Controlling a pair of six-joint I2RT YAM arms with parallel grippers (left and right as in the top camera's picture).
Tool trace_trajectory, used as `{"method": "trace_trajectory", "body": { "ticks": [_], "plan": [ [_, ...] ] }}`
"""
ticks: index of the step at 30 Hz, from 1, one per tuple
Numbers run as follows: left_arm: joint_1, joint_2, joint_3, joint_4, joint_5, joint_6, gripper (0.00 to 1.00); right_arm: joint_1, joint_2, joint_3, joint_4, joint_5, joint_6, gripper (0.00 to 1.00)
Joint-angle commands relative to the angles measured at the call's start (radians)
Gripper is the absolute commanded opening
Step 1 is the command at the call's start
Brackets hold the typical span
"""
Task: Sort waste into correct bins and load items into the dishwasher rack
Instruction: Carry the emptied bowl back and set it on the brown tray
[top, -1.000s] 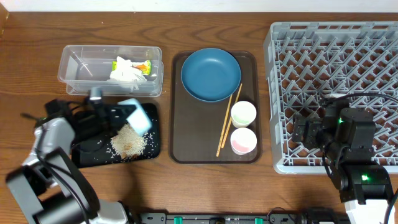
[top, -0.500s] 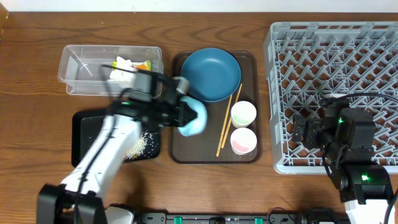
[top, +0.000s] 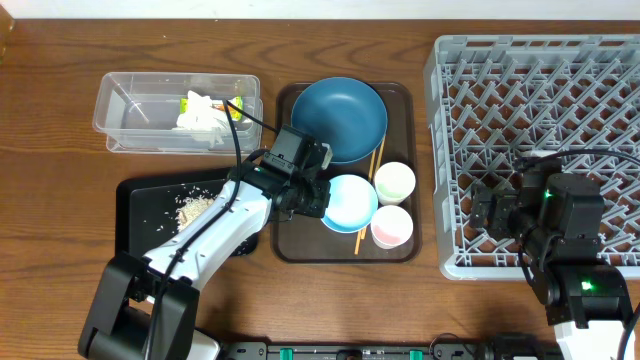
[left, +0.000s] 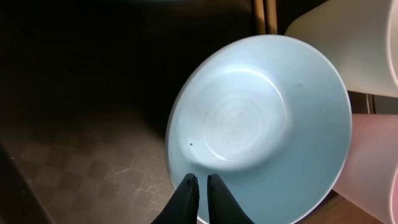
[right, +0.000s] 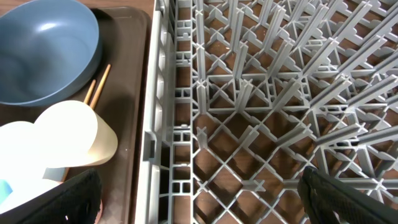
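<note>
The light-blue bowl (top: 352, 204) (left: 261, 118) sits upright on the brown serving tray (top: 290, 240), white inside showing. My left gripper (top: 318, 198) (left: 202, 178) is shut on its near rim. Beside the bowl stand two white cups (top: 393, 182) (top: 391, 227), with the chopsticks (top: 378, 160) partly under the bowl. The dark-blue plate (top: 338, 120) (right: 43, 50) lies at the tray's far end. Rice scraps (top: 190, 208) lie in the black tray (top: 140, 245). Tissues (top: 200, 115) and the snack wrapper (top: 232, 105) are in the clear tub (top: 130, 115). My right gripper (top: 490, 215) (right: 202, 194) hangs open over the dishwasher rack (top: 540, 100) (right: 249, 93).
The rack fills the right side of the table and its wall stands right next to the brown tray. My left arm reaches across the black tray. Bare wooden table shows on the far left and along the front edge.
My left gripper carried the bowl from above the black tray rightward and set it upright on the brown tray beside the cups. Rice stayed in the black tray. The right arm has not moved.
</note>
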Motion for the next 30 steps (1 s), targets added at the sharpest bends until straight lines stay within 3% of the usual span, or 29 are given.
{"method": "trace_trajectory", "body": {
  "ticks": [1, 6, 20, 26, 30],
  "plan": [
    [0.0, -0.01, 0.008, 0.004, -0.03, -0.013, 0.11, 0.014, -0.003, 0.019, 0.0, -0.004, 0.013, 0.99],
    [-0.01, -0.009, 0.008, 0.062, 0.08, -0.013, 0.09, 0.014, -0.003, 0.019, 0.0, -0.004, 0.013, 0.99],
    [-0.054, 0.098, 0.008, 0.086, -0.012, -0.013, 0.11, 0.014, -0.003, 0.019, 0.0, -0.004, 0.013, 0.99],
    [-0.052, 0.121, 0.008, -0.021, -0.253, -0.013, 0.11, 0.014, -0.003, 0.019, 0.0, -0.004, 0.013, 0.99],
    [-0.044, 0.096, 0.008, -0.032, -0.273, -0.013, 0.11, 0.014, -0.003, 0.019, 0.0, -0.004, 0.013, 0.99]
  ]
}}
